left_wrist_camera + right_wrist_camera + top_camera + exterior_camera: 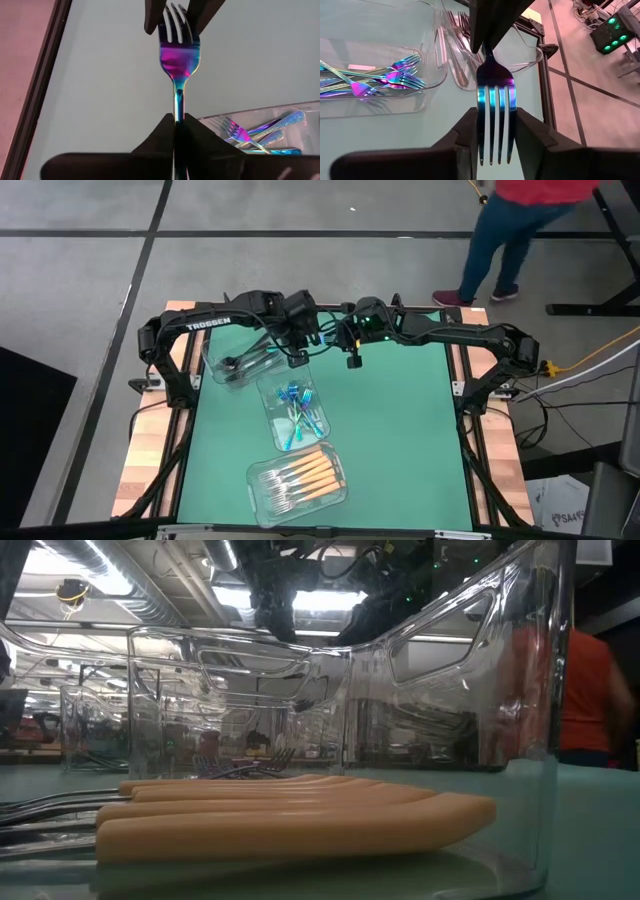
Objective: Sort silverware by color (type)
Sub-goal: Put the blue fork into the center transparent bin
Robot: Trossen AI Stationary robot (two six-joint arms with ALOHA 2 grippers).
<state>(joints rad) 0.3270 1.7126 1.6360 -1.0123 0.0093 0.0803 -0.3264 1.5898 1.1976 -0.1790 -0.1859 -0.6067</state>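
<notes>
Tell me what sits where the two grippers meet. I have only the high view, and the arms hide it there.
Observer: A slim iridescent blue-purple fork. Both wrist views show it clearly.
Operator: Which gripper has it?
Observer: The left gripper is shut on the fork's handle.
Operator: And the right one?
Observer: The fork's tined head sits at the right gripper. I cannot tell whether that gripper grips it.
</notes>
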